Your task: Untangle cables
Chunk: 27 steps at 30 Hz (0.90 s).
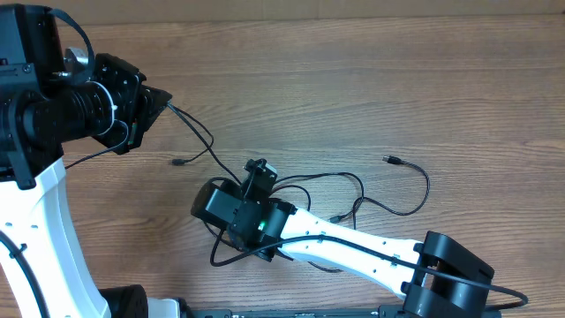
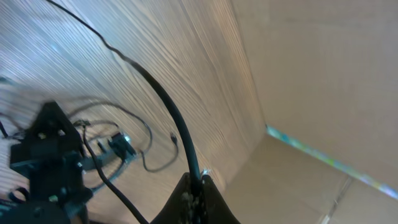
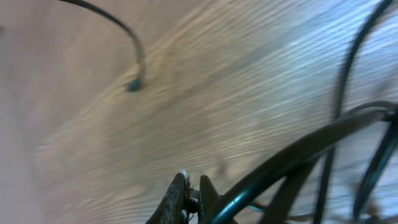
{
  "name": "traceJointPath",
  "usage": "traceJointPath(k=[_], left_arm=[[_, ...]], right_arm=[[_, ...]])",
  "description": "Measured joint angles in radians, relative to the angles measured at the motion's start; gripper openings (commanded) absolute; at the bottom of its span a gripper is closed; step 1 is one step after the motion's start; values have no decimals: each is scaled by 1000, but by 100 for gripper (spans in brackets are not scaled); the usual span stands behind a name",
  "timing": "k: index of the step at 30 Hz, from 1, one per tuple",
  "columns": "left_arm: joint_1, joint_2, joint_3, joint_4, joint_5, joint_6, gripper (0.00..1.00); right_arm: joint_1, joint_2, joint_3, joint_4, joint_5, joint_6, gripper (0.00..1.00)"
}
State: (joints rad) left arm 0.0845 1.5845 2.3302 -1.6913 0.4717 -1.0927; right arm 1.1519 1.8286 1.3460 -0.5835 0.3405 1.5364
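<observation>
The cables [image 2: 180, 124] lie on the wooden table [image 1: 397, 71], spread as a loose run whose long axis goes from the far left corner, where the left gripper [image 1: 166, 102] sits, diagonally toward the middle and then on to the right. The left gripper's jaws are pressed together on one cord; in the left wrist view that cord leaves the fingertips and rises up and to the left in a single curve. Two strands descend from this gripper toward the right gripper [image 3: 191, 186], which stands at the centre of the tangle. Its jaws are pressed together; a thick-looking cord arcs away from just beside the fingertips, but whether it is pinched between them cannot be told. One free plug [image 1: 177, 162] rests on the table between the two grippers, pointing left. To the right of the tangle the cords form open loops, and an end plug [image 1: 388, 160] points up and to the left, apart from the right arm
</observation>
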Motion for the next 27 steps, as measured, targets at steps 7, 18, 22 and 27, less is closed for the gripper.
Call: traceJointPath(k=[7, 18, 22, 27], left_arm=[[0, 0, 0, 2, -87, 45, 4], [222, 1, 25, 233, 295, -3, 4], [333, 1, 26, 238, 381, -24, 4], [388, 1, 26, 248, 418, -32, 4]], right_arm=[[-3, -19, 0, -253, 72, 1, 4], [-143, -80, 0, -602, 211, 33, 4], [-225, -80, 0, -615, 218, 37, 4], [-319, -80, 0, -546, 210, -65, 4]])
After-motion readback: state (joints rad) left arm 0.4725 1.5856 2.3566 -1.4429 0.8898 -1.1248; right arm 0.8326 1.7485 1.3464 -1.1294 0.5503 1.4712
